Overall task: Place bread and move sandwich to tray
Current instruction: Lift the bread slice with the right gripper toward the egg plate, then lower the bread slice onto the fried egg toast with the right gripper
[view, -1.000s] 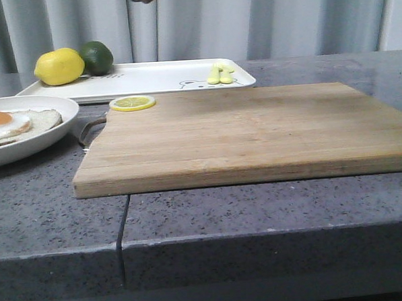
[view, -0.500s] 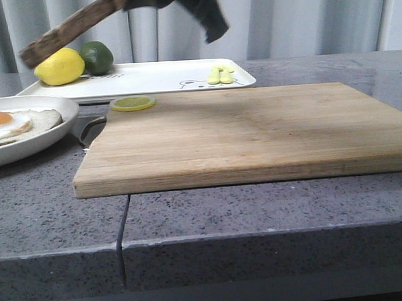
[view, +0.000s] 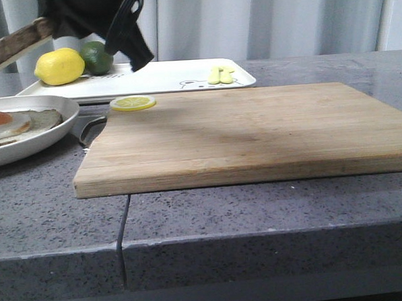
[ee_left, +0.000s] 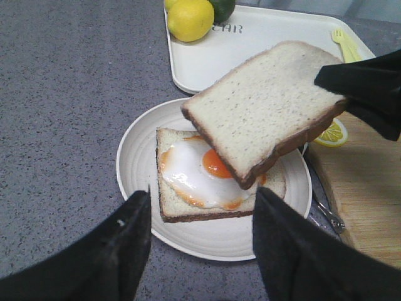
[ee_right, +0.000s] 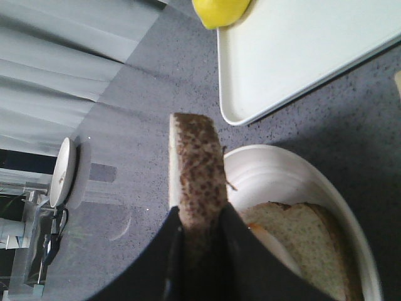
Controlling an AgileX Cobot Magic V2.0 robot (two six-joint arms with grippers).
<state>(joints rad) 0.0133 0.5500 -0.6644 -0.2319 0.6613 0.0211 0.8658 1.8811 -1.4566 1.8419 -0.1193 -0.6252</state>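
Observation:
My right gripper is shut on the bread, a brown-crusted slice held tilted in the air above the round white plate. The left wrist view shows the bread hovering over the fried egg, which lies on a paler slice in the plate; the two do not touch. The right gripper pinches the bread's edge there. My left gripper hangs open above the plate's near side, holding nothing. The white tray lies behind the plate.
A large wooden cutting board fills the table's middle and right, a lemon slice on its far left corner. A lemon, a lime and a yellow fork rest on the tray. A metal handle lies between plate and board.
My right arm came down from the top of the front view with the bread and swung left, bringing the slice over the plate. The plate, egg and board stayed put.

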